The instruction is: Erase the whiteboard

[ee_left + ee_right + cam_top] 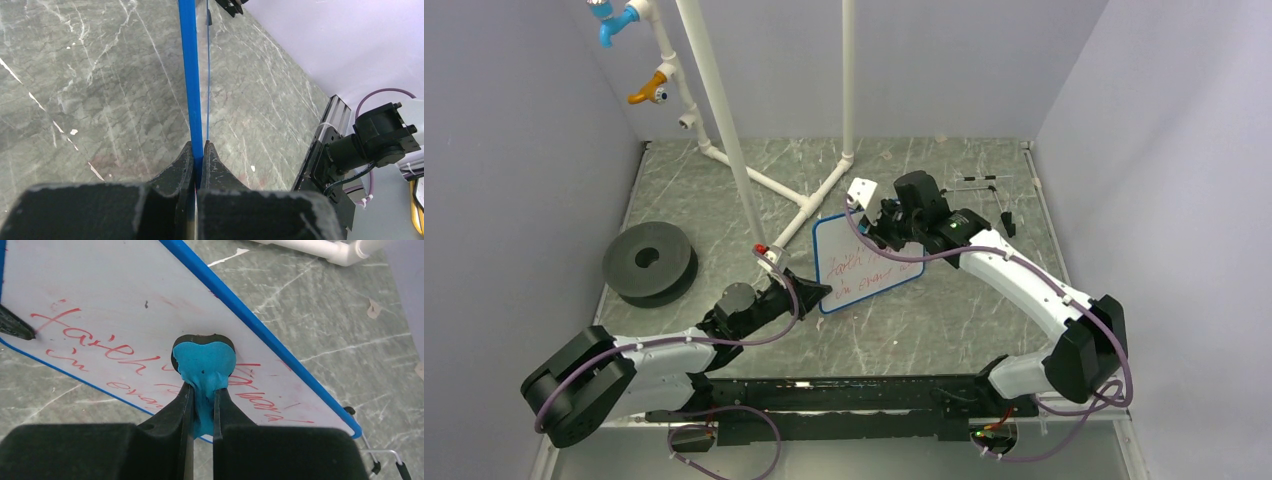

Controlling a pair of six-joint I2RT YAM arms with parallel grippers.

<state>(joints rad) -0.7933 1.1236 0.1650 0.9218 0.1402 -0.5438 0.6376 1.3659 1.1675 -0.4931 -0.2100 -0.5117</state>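
Note:
The whiteboard, white with a thin blue rim, carries red handwritten lines and is held tilted above the table. My left gripper is shut on its lower left rim; in the left wrist view the blue rim runs edge-on out of the closed fingers. My right gripper is over the board's upper right part. It is shut on a blue eraser with a black base, which is pressed against the written face.
A black disc with a centre hole lies at the left. A white pipe frame with blue and orange taps stands at the back. A thin black wire stand lies at the back right, with grey walls on both sides.

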